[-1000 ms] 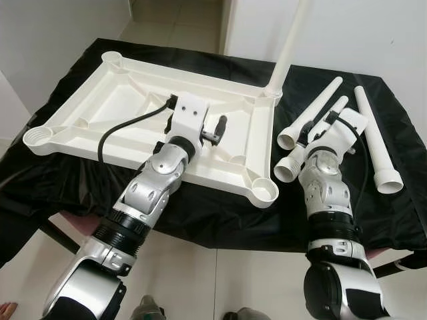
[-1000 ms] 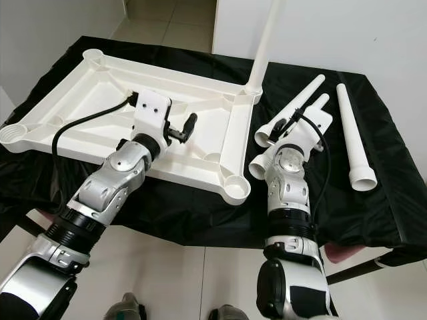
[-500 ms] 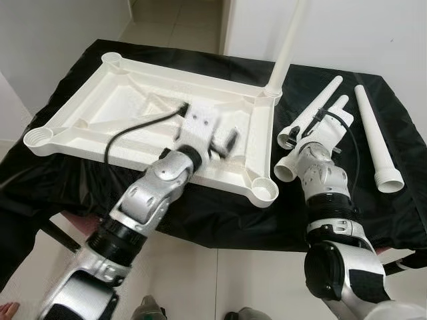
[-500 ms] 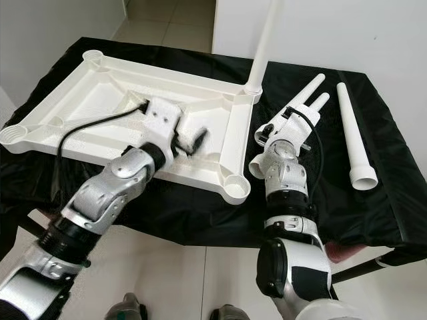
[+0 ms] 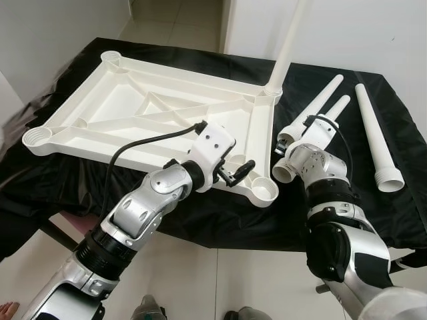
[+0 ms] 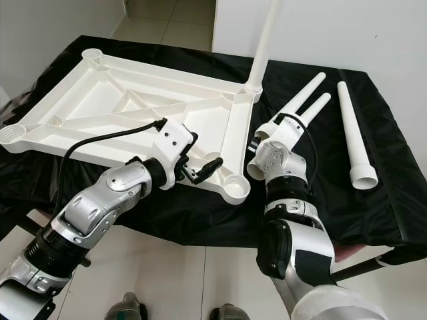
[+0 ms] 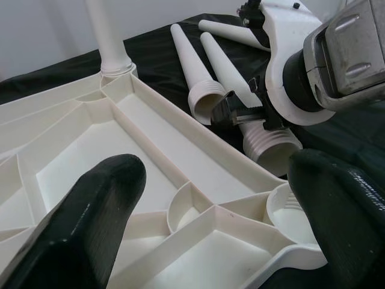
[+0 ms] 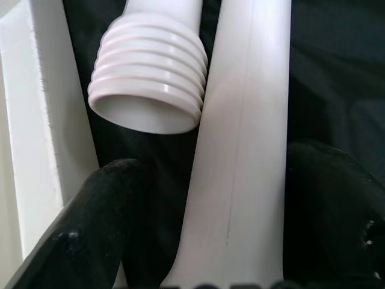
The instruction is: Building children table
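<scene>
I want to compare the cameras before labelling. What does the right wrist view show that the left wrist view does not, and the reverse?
Right wrist view: the thread ridges of one loose leg from close up, and a second leg lying between the open right gripper fingers, not yet clamped.

Left wrist view: the upturned tabletop, the mounted leg standing in its far corner, an empty corner socket, and the right wrist from outside, seen between the open left gripper fingers.

Both: the two loose legs side by side on the black cloth.
</scene>
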`<state>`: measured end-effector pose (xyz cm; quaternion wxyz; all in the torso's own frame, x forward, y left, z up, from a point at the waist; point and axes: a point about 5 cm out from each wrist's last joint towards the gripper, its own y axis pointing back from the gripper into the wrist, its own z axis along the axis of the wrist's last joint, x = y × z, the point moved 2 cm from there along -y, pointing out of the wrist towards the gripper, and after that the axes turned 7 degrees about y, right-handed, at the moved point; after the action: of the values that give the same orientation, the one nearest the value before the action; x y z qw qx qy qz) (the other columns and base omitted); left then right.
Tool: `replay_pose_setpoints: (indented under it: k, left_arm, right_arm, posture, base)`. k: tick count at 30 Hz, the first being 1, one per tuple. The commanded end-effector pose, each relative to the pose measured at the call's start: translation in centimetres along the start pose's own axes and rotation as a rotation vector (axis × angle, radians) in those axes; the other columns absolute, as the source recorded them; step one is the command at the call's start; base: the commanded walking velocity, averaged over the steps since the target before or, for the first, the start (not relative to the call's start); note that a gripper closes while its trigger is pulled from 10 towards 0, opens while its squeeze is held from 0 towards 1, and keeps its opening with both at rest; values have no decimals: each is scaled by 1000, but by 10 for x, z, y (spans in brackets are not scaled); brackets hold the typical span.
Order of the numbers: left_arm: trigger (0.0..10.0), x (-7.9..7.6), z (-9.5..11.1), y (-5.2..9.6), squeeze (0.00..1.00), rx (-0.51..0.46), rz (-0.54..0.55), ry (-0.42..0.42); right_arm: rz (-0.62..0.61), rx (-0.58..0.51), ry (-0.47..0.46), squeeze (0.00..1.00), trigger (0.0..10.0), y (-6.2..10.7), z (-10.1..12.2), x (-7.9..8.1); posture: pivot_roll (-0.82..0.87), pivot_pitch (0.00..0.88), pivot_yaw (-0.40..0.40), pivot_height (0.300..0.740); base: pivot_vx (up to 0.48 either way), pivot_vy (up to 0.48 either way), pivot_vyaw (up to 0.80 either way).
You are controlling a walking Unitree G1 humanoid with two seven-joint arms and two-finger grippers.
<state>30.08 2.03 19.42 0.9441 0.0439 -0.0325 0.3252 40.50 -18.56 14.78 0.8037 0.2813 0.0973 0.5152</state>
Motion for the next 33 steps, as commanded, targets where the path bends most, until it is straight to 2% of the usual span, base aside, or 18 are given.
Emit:
replay_pose_setpoints:
  k: [1,2,4,5,7,9,10,11,12,13,14,16,17,19,24,33]
  left_arm:
    - [10000,-4,-1,0,0,15,-36,-19]
    - [10000,-4,-1,0,0,15,-36,-19]
    - [10000,-6,0,-1,0,10,-42,-26]
    - [10000,-6,0,-1,0,10,-42,-26]
    - [10000,-7,1,-2,0,5,-46,-29]
    - [10000,-7,2,-2,0,4,-47,-30]
    - [10000,-7,3,-3,0,3,-46,-34]
    - [10000,-7,3,-3,0,3,-46,-34]
    - [10000,-7,4,-3,0,0,-46,-36]
    - [10000,-7,4,-3,0,-1,-46,-38]
    - [10000,-7,5,-3,0,-1,-46,-39]
    - [10000,-7,5,-3,0,-1,-46,-39]
    - [10000,-6,5,-3,0,-1,-47,-39]
    - [10000,-6,5,-3,0,0,-45,-39]
    - [10000,-4,5,-2,0,-1,-37,-38]
    - [10000,1,6,-2,0,-6,-11,-39]
  right_arm:
    - [-7,116,1,0,10000,-5,-24,-2]
    - [-7,116,1,0,10000,-5,-24,-2]
    - [-37,218,-47,0,10000,-8,-41,-9]
    - [-37,218,-47,0,10000,-8,-41,-9]
    - [-57,294,-90,0,10000,-10,-52,-14]
    - [-60,314,-103,0,10000,-10,-55,-15]
    - [-67,335,-122,0,6784,-10,-58,-16]
    - [-67,335,-122,0,6784,-10,-58,-16]
    - [-68,350,-136,0,4353,-10,-59,-17]
    - [-68,370,-157,0,3490,-10,-61,-17]
    - [-68,387,-172,0,588,-10,-63,-17]
    - [-68,387,-172,0,588,-10,-63,-17]
    - [-70,407,-186,0,0,-10,-65,-17]
    - [-71,447,-210,0,0,-9,-69,-18]
    - [-72,459,-220,0,0,-10,-70,-19]
    - [-6,423,-224,0,0,-10,-62,-12]
  posture:
    - [75,33,-48,740]
    - [75,33,-48,740]
    - [75,30,-52,740]
    - [75,30,-52,740]
    - [76,30,-52,740]
    - [76,30,-52,740]
    - [78,32,-50,740]
    - [78,32,-50,740]
    - [79,35,-49,740]
    - [78,35,-49,740]
    - [77,37,-46,740]
    - [77,37,-46,740]
    - [78,38,-45,740]
    - [76,38,-43,740]
    - [74,37,-42,740]
    - [72,35,-43,740]
  base:
    - [0,0,0]
    - [0,0,0]
    - [0,0,0]
    - [0,0,0]
    - [0,0,0]
    - [0,0,0]
    - [0,0,0]
    - [0,0,0]
    - [0,0,0]
    - [0,0,0]
    - [0,0,0]
    - [0,0,0]
    - [0,0,0]
    - [0,0,0]
    - [0,0,0]
    - [0,0,0]
